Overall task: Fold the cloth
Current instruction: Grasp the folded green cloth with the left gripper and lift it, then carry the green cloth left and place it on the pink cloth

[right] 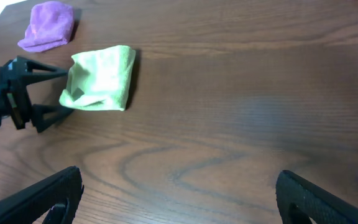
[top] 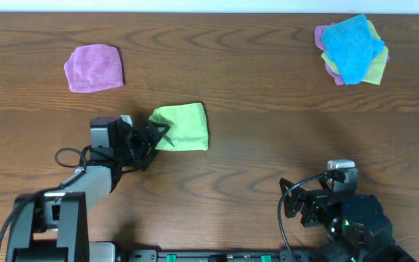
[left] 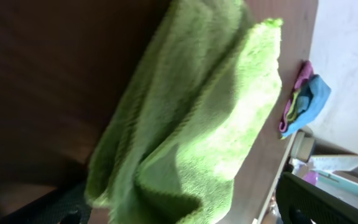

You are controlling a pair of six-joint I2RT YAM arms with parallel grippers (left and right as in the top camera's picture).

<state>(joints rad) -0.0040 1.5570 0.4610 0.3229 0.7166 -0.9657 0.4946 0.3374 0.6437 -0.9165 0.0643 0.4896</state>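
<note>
**Fig.** The lime-green fuzzy microfibre cloth [top: 182, 126] lies folded into a compact rectangle on the brown wood-grain table [top: 268, 153], left of centre. From my remote station I see the left gripper [top: 153, 137] at the cloth's left, near corner, its jaws spread wide at that edge and gripping nothing. The right gripper [top: 289, 198] sits at the near right, well apart from the cloth, with its jaws equally wide and empty. Far left lies a purple fuzzy cloth [top: 94, 68]. Far right, a bright blue cloth [top: 351, 47] tops a small heap of other cloths [top: 376, 70].
</note>
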